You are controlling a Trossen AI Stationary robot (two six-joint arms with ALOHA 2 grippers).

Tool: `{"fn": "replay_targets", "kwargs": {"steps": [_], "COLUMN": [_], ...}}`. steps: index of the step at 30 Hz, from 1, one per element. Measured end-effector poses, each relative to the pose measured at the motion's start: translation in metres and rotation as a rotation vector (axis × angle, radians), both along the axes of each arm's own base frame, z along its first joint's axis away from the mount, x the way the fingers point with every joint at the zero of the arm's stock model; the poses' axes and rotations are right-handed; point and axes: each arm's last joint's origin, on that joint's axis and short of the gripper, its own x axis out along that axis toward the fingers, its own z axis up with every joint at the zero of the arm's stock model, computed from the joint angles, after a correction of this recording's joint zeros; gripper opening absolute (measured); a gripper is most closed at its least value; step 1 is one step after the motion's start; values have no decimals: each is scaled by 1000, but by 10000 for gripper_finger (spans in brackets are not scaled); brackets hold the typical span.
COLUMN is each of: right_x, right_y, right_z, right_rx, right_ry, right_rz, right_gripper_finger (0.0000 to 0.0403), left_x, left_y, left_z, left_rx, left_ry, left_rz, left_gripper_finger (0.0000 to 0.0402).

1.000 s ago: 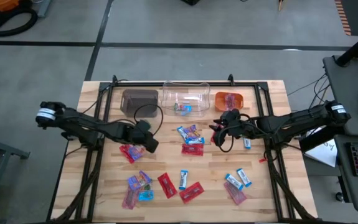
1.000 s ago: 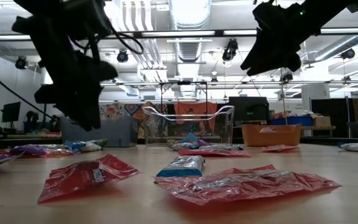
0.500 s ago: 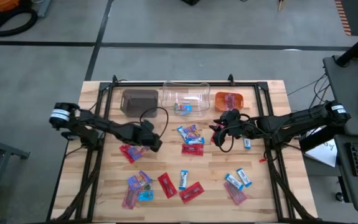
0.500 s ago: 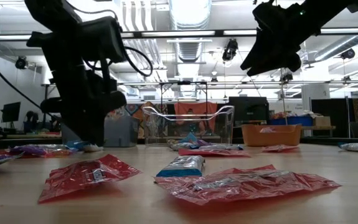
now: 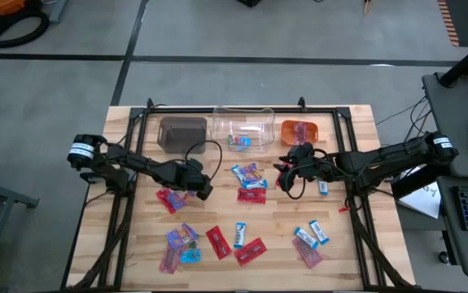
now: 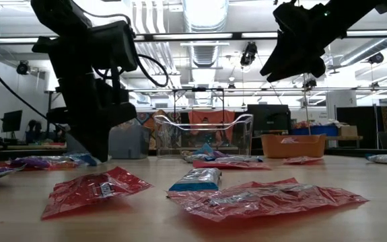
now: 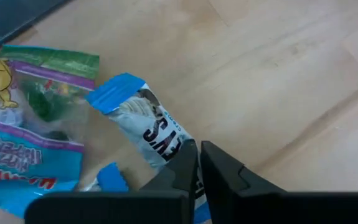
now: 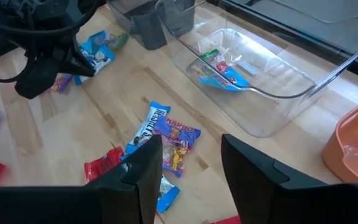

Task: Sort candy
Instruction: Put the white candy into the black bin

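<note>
My left gripper point(image 5: 206, 192) is left of the table's middle, low over the wood, and shut on nothing, over a blue-and-white candy bar point(image 7: 142, 122). A green-and-purple packet point(image 7: 42, 87) and a blue packet point(image 7: 23, 163) sit right beside the bar. My right gripper point(image 5: 286, 176) is open and empty, raised above the table right of a candy cluster point(image 5: 248, 175). Its own view shows its fingers wide apart point(image 8: 191, 180). More red, blue-and-white and purple candy point(image 5: 181, 240) lies flat on the near half of the table. My left gripper's two shut fingers are empty, over the blue-and-white bar near its nearer end point(image 7: 174, 148). The fingers slant down from the table's left, and the rest of the bar sticks out ahead of them. The bar lies on the wood.
At the far edge stand a brown bin point(image 5: 182, 133), a clear bin point(image 5: 242, 126) with a few candies in it, and an orange bin point(image 5: 299, 130) holding red candy. Other candy lies on the table: a red piece point(image 5: 168, 199), another red piece point(image 5: 250, 251), and blue pieces point(image 5: 311, 238).
My left gripper has gone toward the table's right edge and come down close to the tabletop, closing.
</note>
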Motion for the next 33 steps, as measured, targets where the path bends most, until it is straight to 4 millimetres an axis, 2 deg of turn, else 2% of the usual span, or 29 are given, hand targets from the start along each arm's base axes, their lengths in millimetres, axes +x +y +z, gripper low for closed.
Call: {"fn": "replay_targets", "kwargs": {"steps": [6, 14, 19, 27, 30, 33], "right_x": [0, 0, 0, 0, 0, 1], "right_y": [0, 0, 0, 0, 0, 0], "right_z": [0, 0, 0, 0, 0, 0], "right_rx": [0, 5, 5, 8, 9, 9], "right_ry": [0, -2, -2, -5, -11, -12], "right_rz": [0, -4, -4, -1, -1, -1], "right_gripper_finger": [148, 153, 148, 155, 157, 157], "left_x": [9, 16, 16, 21, 23, 25], "left_y": [-9, -10, -9, -9, -9, -9], "left_z": [13, 31, 28, 11, 1, -3], "left_rx": [-60, -65, -35, 14, 18, 22], "left_ry": [-24, 1, 17, 60, 88, 93], "left_rz": [-107, -112, -105, -92, -100, -106], "left_gripper_finger": [2, 36, 85, 170, 179, 167]}}
